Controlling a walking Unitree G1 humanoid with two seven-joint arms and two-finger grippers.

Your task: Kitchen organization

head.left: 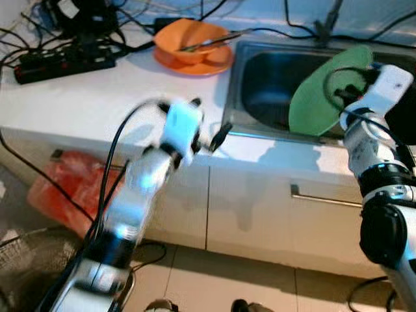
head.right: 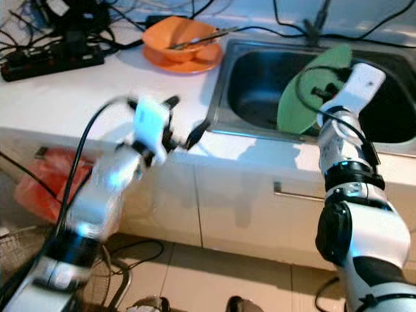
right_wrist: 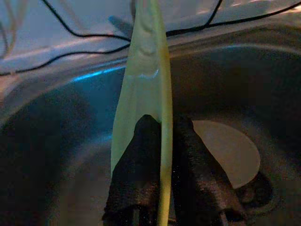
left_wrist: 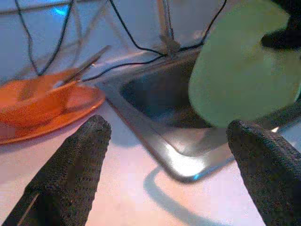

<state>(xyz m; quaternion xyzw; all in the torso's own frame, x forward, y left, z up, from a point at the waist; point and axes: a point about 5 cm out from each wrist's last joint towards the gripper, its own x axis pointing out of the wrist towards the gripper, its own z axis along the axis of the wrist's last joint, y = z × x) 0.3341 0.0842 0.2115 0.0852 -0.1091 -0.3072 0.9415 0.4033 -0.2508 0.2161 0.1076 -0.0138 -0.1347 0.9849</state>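
My right gripper (right_wrist: 162, 141) is shut on the rim of a green plate (head.left: 318, 97), holding it on edge over the steel sink (head.left: 273, 84). In the right wrist view the green plate (right_wrist: 146, 80) stands thin between the two black fingers (right_wrist: 136, 160), above the sink's drain. My left gripper (left_wrist: 164, 155) is open and hovers over the white counter (head.left: 97, 97) just left of the sink's rim; its arm is blurred. An orange bowl (head.left: 185, 39) with a utensil in it sits on an orange plate (head.left: 195, 64) at the back of the counter.
A black power strip (head.left: 62, 62) and tangled cables lie at the counter's back left. Below the counter are white cabinet doors with a handle (head.left: 325, 197), a red plastic bag (head.left: 65, 188) on the floor, and a wire basket (head.left: 26, 260) at the lower left.
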